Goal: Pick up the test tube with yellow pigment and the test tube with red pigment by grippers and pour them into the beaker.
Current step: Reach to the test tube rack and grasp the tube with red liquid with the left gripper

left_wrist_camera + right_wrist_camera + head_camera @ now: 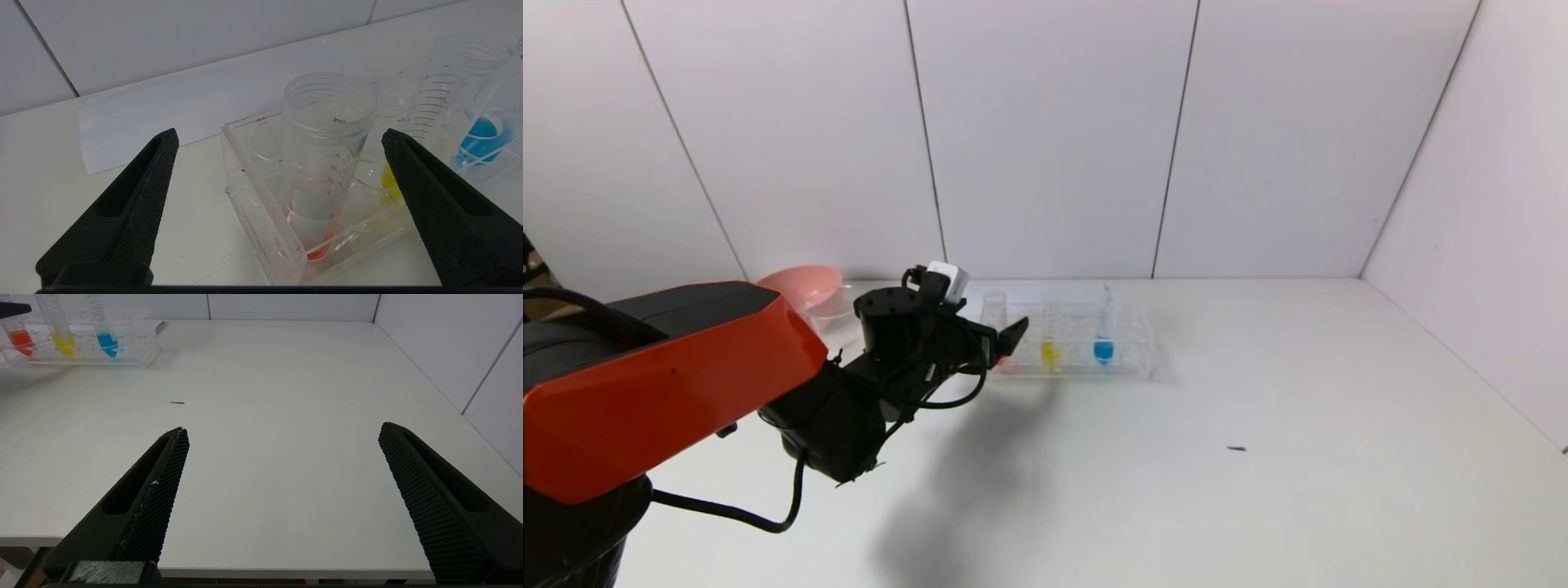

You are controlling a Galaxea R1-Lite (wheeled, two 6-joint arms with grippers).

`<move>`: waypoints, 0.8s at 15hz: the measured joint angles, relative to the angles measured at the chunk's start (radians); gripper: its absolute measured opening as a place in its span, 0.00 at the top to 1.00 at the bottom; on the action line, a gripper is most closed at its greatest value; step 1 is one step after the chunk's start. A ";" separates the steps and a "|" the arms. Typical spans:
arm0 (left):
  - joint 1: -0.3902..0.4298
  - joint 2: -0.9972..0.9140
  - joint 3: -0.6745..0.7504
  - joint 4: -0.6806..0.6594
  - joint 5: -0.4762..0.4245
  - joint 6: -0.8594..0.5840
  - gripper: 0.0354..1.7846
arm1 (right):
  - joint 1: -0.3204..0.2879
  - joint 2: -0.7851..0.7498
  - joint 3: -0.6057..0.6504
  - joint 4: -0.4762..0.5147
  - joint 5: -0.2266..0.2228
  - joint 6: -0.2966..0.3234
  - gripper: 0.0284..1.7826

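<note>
white tabletop (1258, 490) within pale panelled walls (1054, 131)

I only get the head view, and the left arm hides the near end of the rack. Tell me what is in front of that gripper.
Observer: The left gripper is open, with the test tube with red pigment between its fingers but untouched; it stands in the end slot of the rack.
Operator: Report the right gripper; I can't see it.
Observer: The right gripper is open and hovers over bare table near the front edge, far from the rack.
Operator: Give me the tube order.
Observer: The test tube with yellow pigment stands next to the red one, and the blue tube is beyond it.
</note>
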 joint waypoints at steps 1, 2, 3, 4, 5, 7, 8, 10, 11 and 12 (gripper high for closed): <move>0.000 0.001 -0.001 0.000 0.000 0.003 0.06 | 0.000 0.000 0.000 0.000 0.000 0.000 0.05; 0.000 0.002 -0.001 0.000 -0.001 0.004 0.11 | 0.000 0.000 0.000 0.000 0.000 0.000 0.05; 0.000 0.003 -0.001 0.000 -0.001 0.006 0.16 | 0.000 0.000 0.000 0.000 0.000 0.000 0.05; 0.000 0.003 -0.001 0.000 -0.002 0.007 0.23 | 0.000 0.000 0.000 0.000 0.000 0.000 0.05; 0.000 0.003 0.002 0.000 -0.003 0.007 0.32 | 0.000 0.000 0.000 0.000 0.000 -0.001 0.05; -0.001 0.001 0.007 0.000 -0.006 0.008 0.53 | 0.000 0.000 0.000 0.000 0.000 -0.001 0.05; -0.002 0.000 0.008 0.000 -0.007 0.007 0.64 | 0.000 0.000 0.000 0.000 0.000 -0.001 0.05; -0.002 -0.001 0.012 0.000 -0.009 0.007 0.76 | 0.000 0.000 0.000 0.000 0.000 0.000 0.05; -0.002 -0.001 0.013 0.000 -0.009 0.007 0.76 | 0.000 0.000 0.000 0.000 0.000 -0.001 0.05; -0.002 -0.001 0.015 -0.001 -0.009 0.007 0.76 | 0.000 0.000 0.000 0.000 0.000 0.000 0.05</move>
